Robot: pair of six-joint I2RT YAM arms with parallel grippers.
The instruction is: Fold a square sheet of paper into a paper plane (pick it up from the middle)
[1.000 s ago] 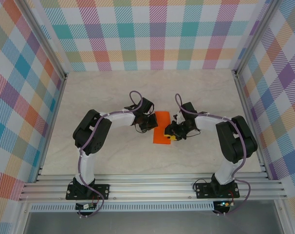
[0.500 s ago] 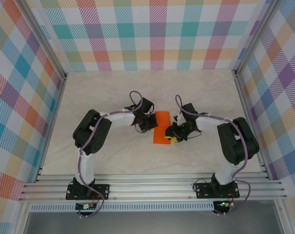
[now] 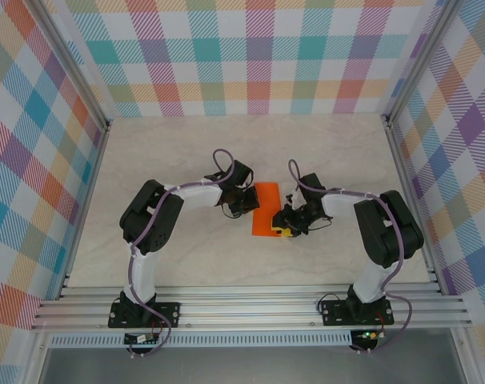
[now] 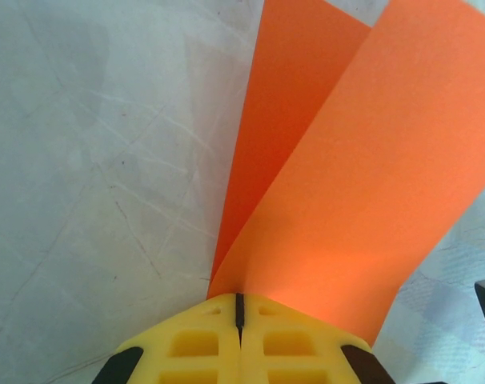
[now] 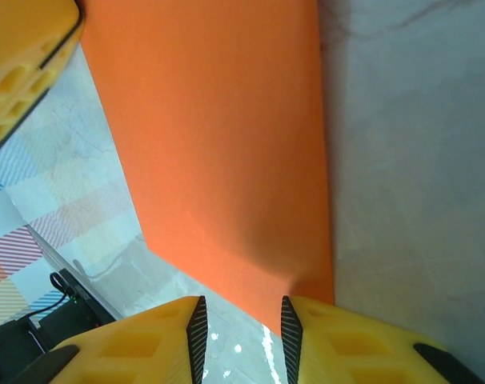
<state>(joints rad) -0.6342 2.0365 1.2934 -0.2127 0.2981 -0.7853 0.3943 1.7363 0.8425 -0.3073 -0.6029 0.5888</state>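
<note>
Pressed together, left fingers [image 4: 202, 348] pinching edge of paper [image 4: 362, 184]; two orange layers fanning out from pinch, upper one angled above lower. Narrow gap between right fingers [image 5: 346, 344], opposite paper corner reaching into gap. Paper folded to narrow strip, mid-counter [image 3: 186, 256], between both arms, in top view.

Sheet of paper [image 3: 266, 206] bright orange, plain. Left gripper [image 4: 238, 308], right gripper [image 5: 241, 314] yellow, black pads. Left arm [image 3: 150, 218], right arm [image 3: 389, 228] black with white links (purple cables [image 3: 220, 151]). Table [image 3: 186, 152] pale beige, marbled. Walls [image 3: 258, 56] pastel plaid. Rails [image 3: 250, 308] silver.
</note>
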